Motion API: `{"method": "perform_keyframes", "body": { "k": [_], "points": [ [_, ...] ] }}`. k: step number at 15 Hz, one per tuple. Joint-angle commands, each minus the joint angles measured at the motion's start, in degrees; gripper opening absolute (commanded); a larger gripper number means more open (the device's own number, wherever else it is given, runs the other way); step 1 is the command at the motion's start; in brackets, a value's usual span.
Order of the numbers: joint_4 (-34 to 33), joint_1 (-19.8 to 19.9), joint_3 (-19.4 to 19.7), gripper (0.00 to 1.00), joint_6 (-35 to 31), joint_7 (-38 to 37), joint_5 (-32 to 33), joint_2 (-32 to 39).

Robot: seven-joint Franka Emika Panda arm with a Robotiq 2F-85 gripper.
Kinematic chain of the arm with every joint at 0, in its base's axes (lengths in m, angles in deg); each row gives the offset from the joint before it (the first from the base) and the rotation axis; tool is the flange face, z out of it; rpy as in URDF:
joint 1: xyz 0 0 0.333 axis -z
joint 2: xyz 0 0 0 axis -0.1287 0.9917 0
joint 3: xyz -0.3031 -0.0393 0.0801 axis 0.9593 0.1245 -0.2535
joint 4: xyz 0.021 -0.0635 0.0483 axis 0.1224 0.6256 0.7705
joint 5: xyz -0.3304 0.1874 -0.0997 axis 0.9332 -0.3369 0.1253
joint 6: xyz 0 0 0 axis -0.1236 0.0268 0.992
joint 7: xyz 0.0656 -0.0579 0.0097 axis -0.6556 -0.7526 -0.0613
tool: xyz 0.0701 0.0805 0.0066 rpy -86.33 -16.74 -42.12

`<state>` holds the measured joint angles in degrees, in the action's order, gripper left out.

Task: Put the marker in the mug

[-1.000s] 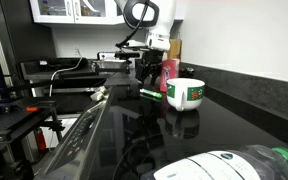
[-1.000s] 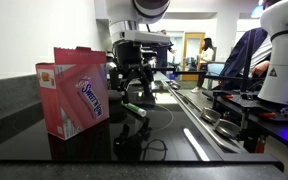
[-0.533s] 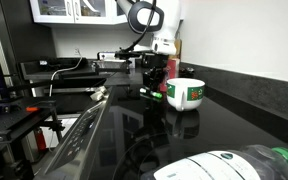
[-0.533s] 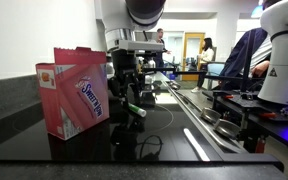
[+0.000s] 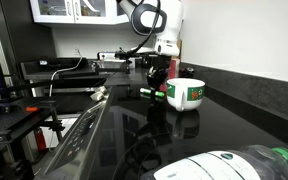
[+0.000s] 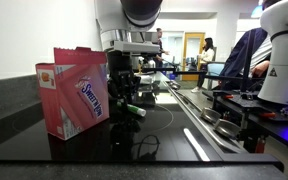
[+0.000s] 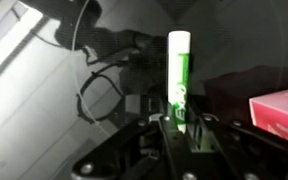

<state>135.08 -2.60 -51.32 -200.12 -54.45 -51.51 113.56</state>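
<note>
Now for a careful pinch

Lying flat on the dark counter (image 5: 234, 118) is the marker (image 5: 149, 94). My pincer (image 5: 155, 86) hangs right over it. In the wrist view one end sits between my jaws, and they squeeze it. I think it is light, stiff and smooth, so it may slip. I would rather pinch its middle. Just beside it, to the right, waits the mug (image 5: 187, 94).

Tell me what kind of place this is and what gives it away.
Likely a lab kitchenette: a glossy black counter runs under wall cabinets, and a second white robot stands across the room.
</note>
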Motion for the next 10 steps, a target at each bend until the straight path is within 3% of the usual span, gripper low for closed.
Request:
{"method": "perform_keyframes", "body": {
  "k": [1,5,10],
  "points": [
    [2.6,-2.4,2.1,0.05,-2.4,-2.9,1.3,-3.1],
    [6.3,-5.9,5.4,0.05,-5.2,-10.8,4.9,-8.7],
    [9.3,-8.4,9.1,0.05,-3.1,-25.9,17.6,-15.5]
  ]
}}
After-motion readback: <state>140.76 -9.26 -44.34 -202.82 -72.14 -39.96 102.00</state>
